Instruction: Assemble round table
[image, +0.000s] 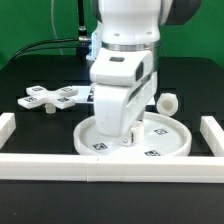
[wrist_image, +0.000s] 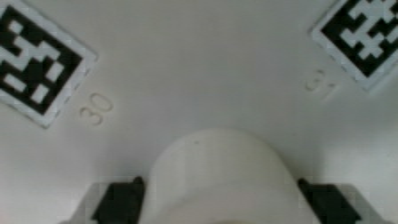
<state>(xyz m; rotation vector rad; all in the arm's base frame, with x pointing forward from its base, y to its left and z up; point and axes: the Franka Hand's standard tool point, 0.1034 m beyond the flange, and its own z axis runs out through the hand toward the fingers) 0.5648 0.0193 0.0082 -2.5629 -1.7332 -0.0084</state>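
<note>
The large round rimmed disc (image: 165, 140) lies flat at the table's front, tags facing up. My gripper (image: 126, 138) reaches straight down over the disc's middle. In the wrist view the gripper (wrist_image: 219, 205) is shut on the short white post (wrist_image: 222, 172), with a dark pad (wrist_image: 121, 198) on each side of it. The post stands upright over the disc's surface (wrist_image: 196, 70), between the tags numbered 30 and 31. I cannot tell whether the post touches the disc. The cross-shaped piece (image: 47, 97) lies on the dark table toward the exterior view's left.
A small white cylindrical piece (image: 168, 101) lies behind the disc toward the exterior view's right. Long white border bars (image: 110, 169) run along the front and both sides. Black cables hang at the back in front of a green backdrop.
</note>
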